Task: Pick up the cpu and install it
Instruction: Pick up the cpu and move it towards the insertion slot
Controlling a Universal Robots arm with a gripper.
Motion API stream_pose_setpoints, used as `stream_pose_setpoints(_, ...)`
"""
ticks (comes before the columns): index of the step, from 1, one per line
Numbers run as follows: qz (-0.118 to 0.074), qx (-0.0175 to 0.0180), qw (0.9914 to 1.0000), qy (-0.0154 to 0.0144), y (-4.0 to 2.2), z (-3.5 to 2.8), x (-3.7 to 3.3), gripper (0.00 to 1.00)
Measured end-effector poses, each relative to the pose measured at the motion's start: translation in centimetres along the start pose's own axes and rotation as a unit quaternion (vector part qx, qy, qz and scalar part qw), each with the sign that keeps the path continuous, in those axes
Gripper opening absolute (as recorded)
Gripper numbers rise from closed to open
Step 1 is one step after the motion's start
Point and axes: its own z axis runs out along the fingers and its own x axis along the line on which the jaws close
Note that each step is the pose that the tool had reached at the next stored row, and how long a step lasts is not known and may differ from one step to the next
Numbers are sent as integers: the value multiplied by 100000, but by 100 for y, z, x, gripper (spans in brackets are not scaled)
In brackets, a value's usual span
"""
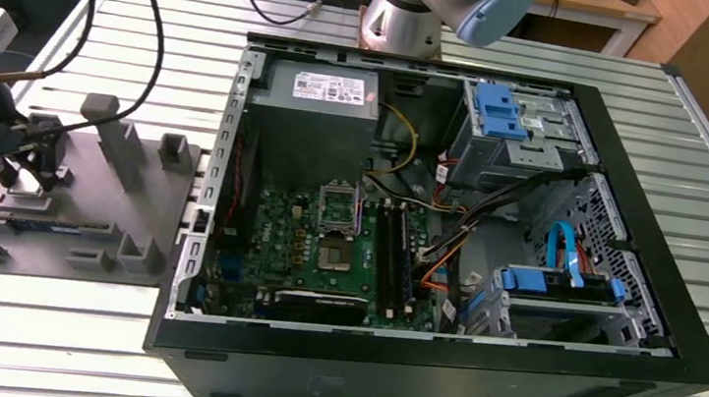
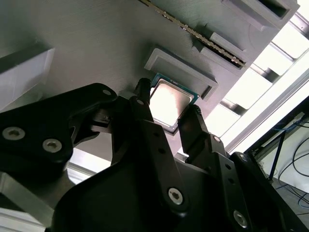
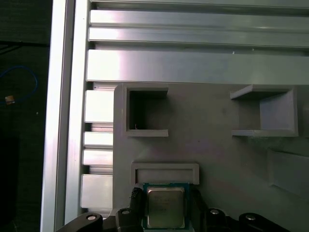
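cpu (image 3: 165, 209) is seen lying flat, silver top up, on the grey fixture (image 3: 212, 154), close against a low raised bracket (image 3: 164, 168) and near the fixture's edge where the table slats begin. In both wrist views the gripper (image 3: 165, 193) is seen closed around it, one black finger (image 3: 136, 198) set against each of two opposite sides of the chip. In the second wrist view the cpu (image 2: 169, 104) is framed between the same fingers of the gripper (image 2: 168, 98), with the bracket (image 2: 178, 67) just beyond it. Two open square pockets (image 3: 147, 113) are moulded into the fixture further from the chip. In the exterior view the gripper (image 1: 24, 179) is lowered onto the fixture (image 1: 73, 238) near its edge at the exterior view's left. The fixture is placed on the slatted metal table (image 1: 51, 325), just beside the opened computer case (image 1: 658, 319), which lies on its side at mid-table.
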Motion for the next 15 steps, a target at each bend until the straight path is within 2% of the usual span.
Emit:
stream_pose_setpoints(5, -1, 8, 100000, 13, 0, -7, 0, 48)
stream_pose_setpoints(7, -1, 9, 100000, 16, 1, -41, 0, 48)
stream_pose_setpoints(10, 3, 0, 100000, 4, 6, -144, -1, 48)
stream_pose_setpoints(15, 0, -38, 100000, 4, 15, -362, -2, 48)
